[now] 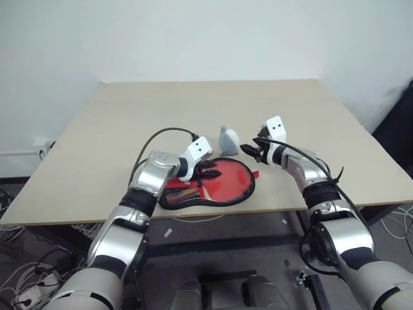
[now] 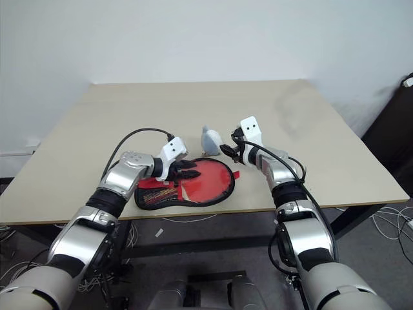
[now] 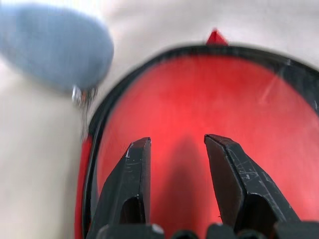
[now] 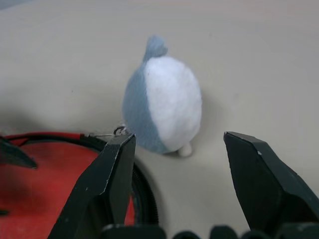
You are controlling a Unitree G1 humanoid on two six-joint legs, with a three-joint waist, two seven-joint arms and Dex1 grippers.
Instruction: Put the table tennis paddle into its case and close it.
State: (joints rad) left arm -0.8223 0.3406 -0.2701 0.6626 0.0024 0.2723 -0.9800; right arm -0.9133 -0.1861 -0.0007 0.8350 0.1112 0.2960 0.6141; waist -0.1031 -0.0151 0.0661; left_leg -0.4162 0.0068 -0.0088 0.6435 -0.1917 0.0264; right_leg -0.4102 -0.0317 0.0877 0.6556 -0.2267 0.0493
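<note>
The table tennis paddle's red face (image 1: 232, 184) lies flat near the table's front edge, ringed by the black zip rim of the open case (image 1: 222, 203). Its wooden handle (image 1: 184, 192) points left inside the case. My left gripper (image 1: 210, 173) hovers low over the red face, open, with nothing between its fingers (image 3: 132, 169). My right gripper (image 1: 251, 150) hangs open just past the case's far right rim (image 4: 144, 199). It faces a small blue-grey and white plush toy and holds nothing. A metal zip pull (image 4: 118, 131) shows at the rim by one right finger.
The blue-grey and white plush toy sits on the beige table (image 1: 129, 129) right behind the case. The case lies close to the table's front edge (image 1: 271, 206). A red tab (image 1: 256, 174) sticks out at its right side. A white wall stands behind the table.
</note>
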